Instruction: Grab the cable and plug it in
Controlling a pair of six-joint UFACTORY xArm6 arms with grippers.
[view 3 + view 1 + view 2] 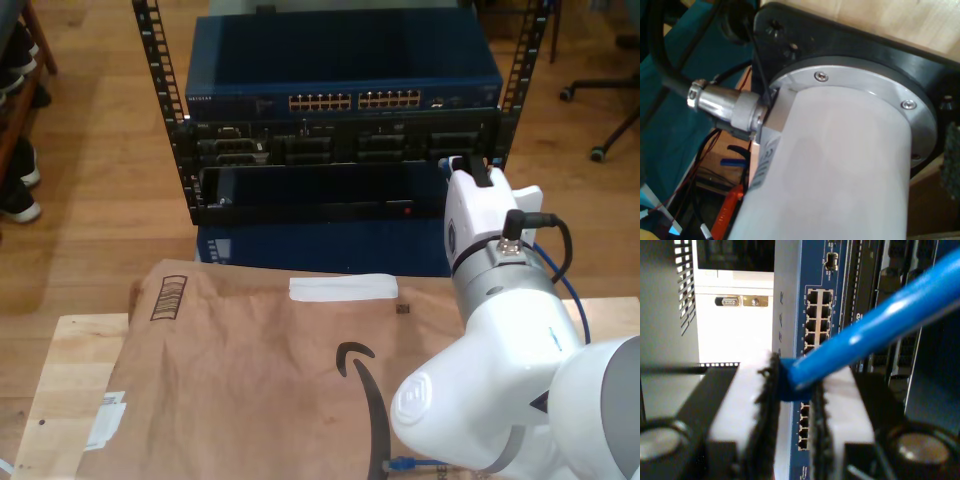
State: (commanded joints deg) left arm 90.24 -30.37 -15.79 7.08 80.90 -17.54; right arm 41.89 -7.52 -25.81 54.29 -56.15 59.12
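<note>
Blue cable [875, 330] pinched in my second hand [792, 405].

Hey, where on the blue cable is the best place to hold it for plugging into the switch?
Near the plug end, as my second gripper grips the cable now: pads clamped from both sides, the cord trailing back past the camera, facing the switch's ports. The plug tip itself is hidden.

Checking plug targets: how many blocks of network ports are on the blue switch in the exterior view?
2: one block nearer the exterior view's left of the blue switch, one to its right. My second gripper may hide more.
</note>
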